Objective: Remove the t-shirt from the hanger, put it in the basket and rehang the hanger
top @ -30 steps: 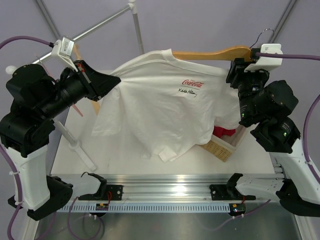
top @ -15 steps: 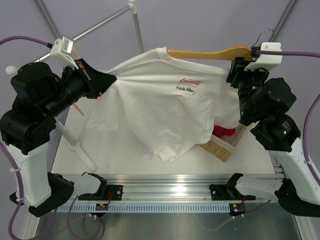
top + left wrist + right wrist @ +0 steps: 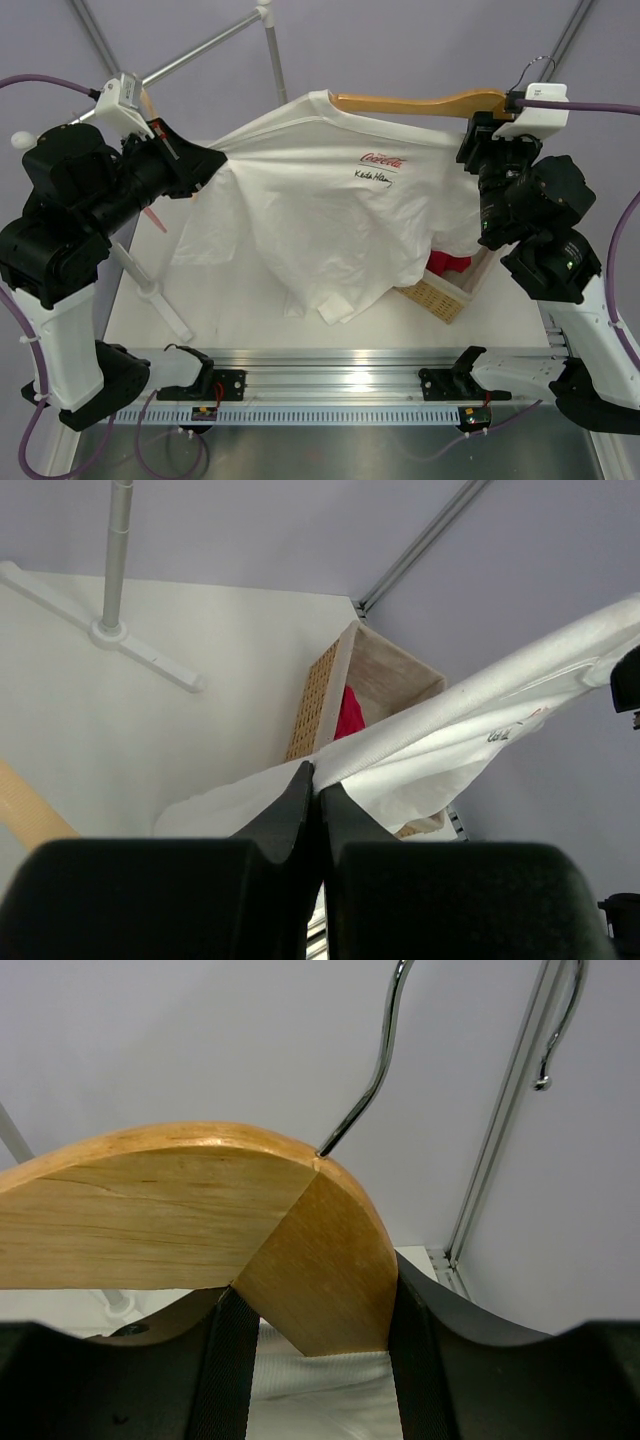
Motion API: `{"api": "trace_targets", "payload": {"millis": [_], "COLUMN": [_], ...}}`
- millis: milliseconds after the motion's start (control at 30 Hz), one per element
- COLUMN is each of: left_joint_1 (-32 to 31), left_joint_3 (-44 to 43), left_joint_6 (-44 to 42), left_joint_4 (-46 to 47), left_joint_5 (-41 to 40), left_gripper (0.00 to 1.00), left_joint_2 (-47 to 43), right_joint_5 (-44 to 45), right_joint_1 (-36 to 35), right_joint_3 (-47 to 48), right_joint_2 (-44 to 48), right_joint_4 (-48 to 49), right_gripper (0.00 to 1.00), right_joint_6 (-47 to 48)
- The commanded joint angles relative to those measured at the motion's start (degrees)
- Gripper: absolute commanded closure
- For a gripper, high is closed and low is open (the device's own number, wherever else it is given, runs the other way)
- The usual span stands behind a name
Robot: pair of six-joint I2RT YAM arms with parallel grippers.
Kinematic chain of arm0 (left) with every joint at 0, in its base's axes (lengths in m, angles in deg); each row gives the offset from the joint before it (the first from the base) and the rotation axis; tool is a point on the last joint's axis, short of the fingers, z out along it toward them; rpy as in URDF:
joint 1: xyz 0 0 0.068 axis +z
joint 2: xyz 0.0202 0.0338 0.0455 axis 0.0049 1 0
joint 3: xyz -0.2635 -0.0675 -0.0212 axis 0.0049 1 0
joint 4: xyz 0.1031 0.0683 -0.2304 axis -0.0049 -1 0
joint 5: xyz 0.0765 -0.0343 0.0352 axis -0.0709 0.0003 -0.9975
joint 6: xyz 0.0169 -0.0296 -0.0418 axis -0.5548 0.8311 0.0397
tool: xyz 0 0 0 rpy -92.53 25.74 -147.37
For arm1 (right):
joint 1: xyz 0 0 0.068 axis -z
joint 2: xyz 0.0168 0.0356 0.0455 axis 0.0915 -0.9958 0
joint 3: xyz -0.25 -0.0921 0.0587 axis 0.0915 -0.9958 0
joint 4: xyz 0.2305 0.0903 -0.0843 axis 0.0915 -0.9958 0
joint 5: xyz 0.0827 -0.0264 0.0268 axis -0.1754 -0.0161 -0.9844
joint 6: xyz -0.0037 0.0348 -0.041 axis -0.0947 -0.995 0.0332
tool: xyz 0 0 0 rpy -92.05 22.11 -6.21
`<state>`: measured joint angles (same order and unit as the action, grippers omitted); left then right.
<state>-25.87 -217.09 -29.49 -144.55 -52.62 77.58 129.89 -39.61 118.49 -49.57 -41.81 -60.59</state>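
The white t-shirt [image 3: 320, 220] with small red script hangs stretched between my two arms above the table. My left gripper [image 3: 212, 158] is shut on its left edge; the wrist view shows the cloth [image 3: 470, 730] pinched at the fingertips [image 3: 300, 780]. The wooden hanger [image 3: 420, 102] sticks out bare from the collar toward the right, its silver hook [image 3: 530, 70] at the far right. My right gripper [image 3: 478, 135] is shut on the hanger's middle [image 3: 320, 1260] below the hook [image 3: 375, 1060]. The hanger's left end is hidden inside the shirt.
A wicker basket [image 3: 440, 295] with a red cloth [image 3: 447, 264] stands on the table under the shirt's right side; it also shows in the left wrist view [image 3: 320, 695]. A metal rack pole [image 3: 275, 55] rises behind, its foot [image 3: 105, 635] on the table.
My left gripper has pulled the shirt's edge further left. More bare wood of the hanger shows at the collar. The right gripper has held the hanger nearly still.
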Motion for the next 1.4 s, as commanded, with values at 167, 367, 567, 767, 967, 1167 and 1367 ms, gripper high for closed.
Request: {"api": "trace_targets", "payload": {"millis": [167, 367, 567, 767, 967, 1167, 1367], "left_joint_1": [1.81, 1.81, 1.81, 1.81, 1.98, 1.98, 2.60], "left_joint_3": [-2.33, -0.76, 0.47, 0.65, 0.47, 5.83, 6.45], "left_joint_6": [-1.93, -1.58, -2.37, -1.76, -1.23, -0.96, -2.46], "left_joint_4": [-10.64, -10.84, -11.88, -15.40, -17.25, -17.43, -18.83], "left_joint_5": [-18.78, -18.34, -20.45, -21.15, -20.98, -22.55, -23.88], "left_gripper": [1.00, 1.00, 1.00, 1.00, 1.00, 1.00, 1.00], "left_joint_2": [-1.43, -1.95, -2.92, -1.69, -1.08, -3.79, -4.24], "right_joint_5": [20.19, 20.19, 20.62, 20.72, 20.71, 20.89, 21.42], "right_joint_1": [4.96, 4.87, 4.96, 5.84, 6.45, 7.24, 8.65], "right_joint_3": [6.26, 8.11, 8.11, 8.20, 10.22, 12.76, 15.58], "right_joint_2": [4.85, 3.53, 3.17, 3.00, 1.25, -0.69, -1.57], "right_joint_4": [16.83, 16.48, 17.80, 20.34, 21.40, 21.14, 21.84], "right_gripper": [1.00, 1.00, 1.00, 1.00, 1.00, 1.00, 1.00], "right_joint_6": [-0.12, 0.06, 0.67, 1.64, 2.70, 2.78, 2.96]}}
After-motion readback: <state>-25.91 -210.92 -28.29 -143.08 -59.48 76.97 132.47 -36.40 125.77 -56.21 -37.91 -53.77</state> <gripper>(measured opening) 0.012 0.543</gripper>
